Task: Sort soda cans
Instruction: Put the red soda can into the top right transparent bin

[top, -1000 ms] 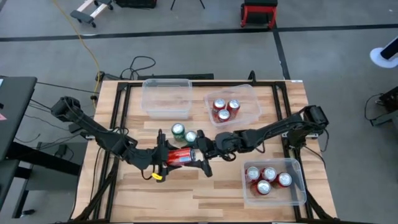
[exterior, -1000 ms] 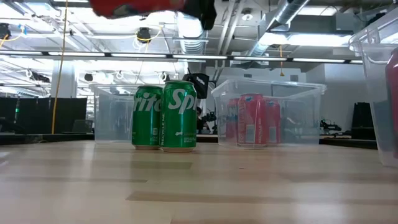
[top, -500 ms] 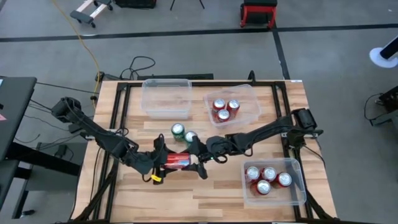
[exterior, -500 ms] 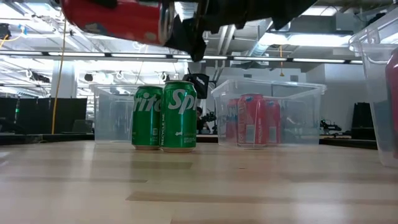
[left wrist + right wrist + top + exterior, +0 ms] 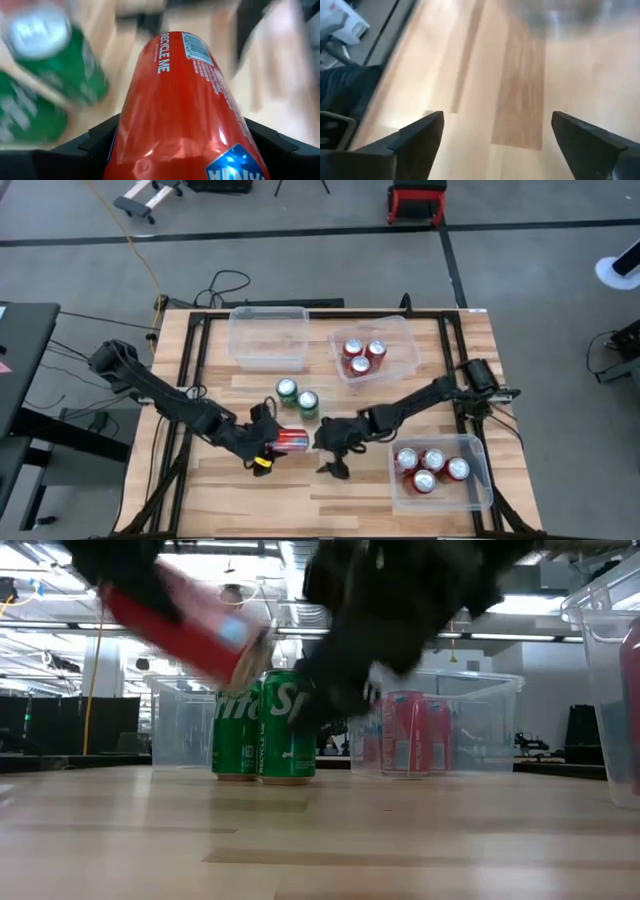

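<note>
Open wood at the front of the table (image 5: 300,490). Blocked in the middle by two green cans (image 5: 297,397), just behind the red can (image 5: 291,442). Bins (image 5: 268,335) along the back and right.

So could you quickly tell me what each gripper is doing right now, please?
Left gripper: shut on the red soda can, held above the table.
Right gripper: open, holding nothing, beside that can.

Red can (image 5: 291,442) held sideways above mid-table, two green cans (image 5: 297,397) upright, red cans (image 5: 361,353) binned
</note>
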Robot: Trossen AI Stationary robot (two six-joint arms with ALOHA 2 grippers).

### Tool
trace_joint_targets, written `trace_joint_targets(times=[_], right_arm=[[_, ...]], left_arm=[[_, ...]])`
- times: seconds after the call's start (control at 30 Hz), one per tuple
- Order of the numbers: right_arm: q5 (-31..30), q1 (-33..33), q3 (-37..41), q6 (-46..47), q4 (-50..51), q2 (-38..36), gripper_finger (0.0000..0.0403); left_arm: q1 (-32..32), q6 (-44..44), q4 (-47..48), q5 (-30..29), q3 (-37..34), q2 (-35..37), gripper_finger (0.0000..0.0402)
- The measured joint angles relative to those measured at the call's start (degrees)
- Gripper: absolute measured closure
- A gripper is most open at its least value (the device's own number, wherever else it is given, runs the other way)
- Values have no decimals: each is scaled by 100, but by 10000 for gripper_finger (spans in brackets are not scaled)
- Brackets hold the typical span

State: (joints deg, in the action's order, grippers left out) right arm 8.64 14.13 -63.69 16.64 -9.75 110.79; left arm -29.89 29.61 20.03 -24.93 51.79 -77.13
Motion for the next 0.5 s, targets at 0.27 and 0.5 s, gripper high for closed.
trace_joint_targets(times=[0.27,0.5], right_arm=[[-187,-56,-35,-21,887,-522,26],[-231,-60,-65,-9,245,-390,42]], left_arm=[[7,434,601,576,-14,-389,95],[173,523,579,1375,202,-942,95]])
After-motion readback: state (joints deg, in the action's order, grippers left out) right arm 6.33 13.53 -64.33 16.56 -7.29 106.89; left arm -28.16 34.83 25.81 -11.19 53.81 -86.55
